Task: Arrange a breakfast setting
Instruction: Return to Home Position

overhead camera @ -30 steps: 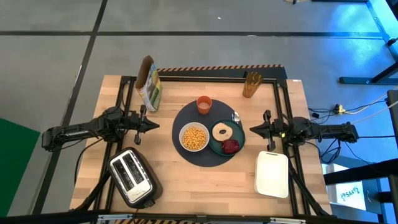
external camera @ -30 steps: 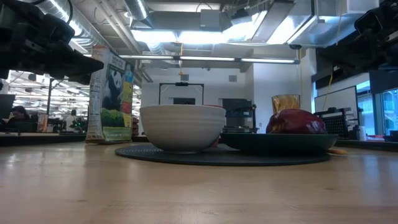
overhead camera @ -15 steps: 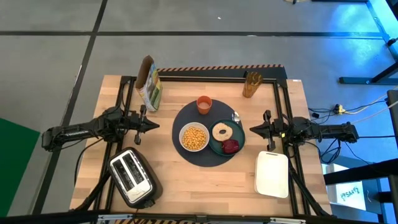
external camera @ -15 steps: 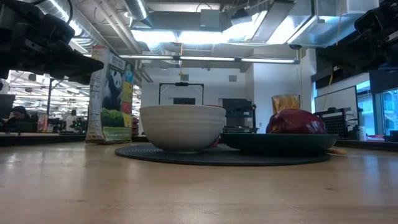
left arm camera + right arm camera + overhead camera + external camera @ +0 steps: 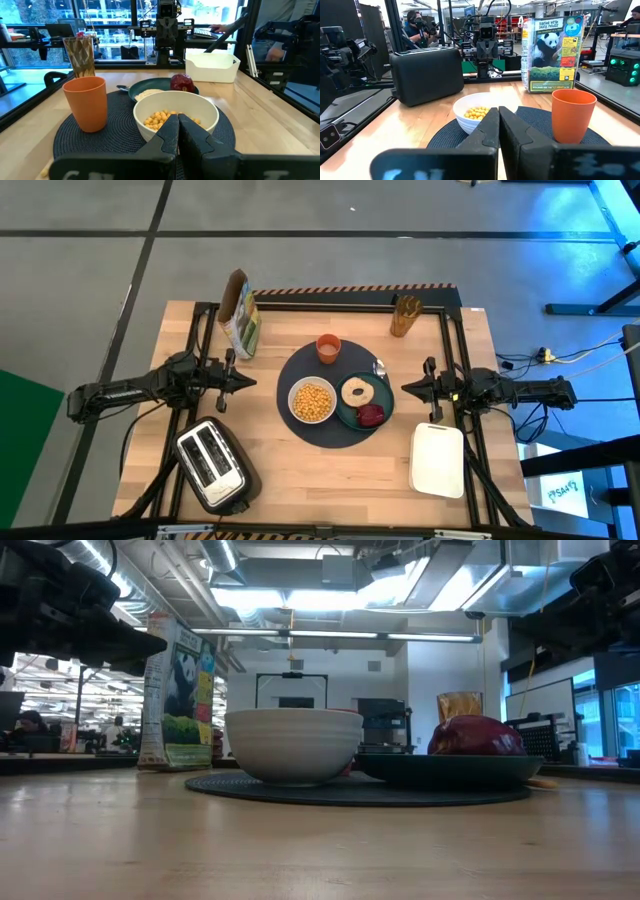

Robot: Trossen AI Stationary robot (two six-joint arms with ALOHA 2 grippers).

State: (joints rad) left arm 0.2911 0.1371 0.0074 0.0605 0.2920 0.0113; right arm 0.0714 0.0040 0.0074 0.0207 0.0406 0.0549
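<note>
The round dark-grey mat (image 5: pixel 335 435) lies mid-table. On it stand the teal plate (image 5: pixel 346 413) with the toasted ring (image 5: pixel 357 391) and dark-red fruit (image 5: pixel 371 414), the white bowl (image 5: pixel 312 401) of yellow cereal, and the orange cup (image 5: pixel 328 348). The spoon (image 5: pixel 380 368) lies at the plate's far right edge. My left gripper (image 5: pixel 250 382) is shut and empty, left of the mat. My right gripper (image 5: pixel 406 387) is shut and empty, right of the mat. In the left wrist view the shut fingers (image 5: pixel 178 131) point at the bowl (image 5: pixel 176 114).
A cereal box with a panda (image 5: pixel 241 315) stands at the far left, a silver toaster (image 5: pixel 211 463) at the near left, a white rectangular tray (image 5: pixel 438 460) at the near right, and a brown see-through tumbler at the far right. A person shows in the room beyond (image 5: pixel 415 22).
</note>
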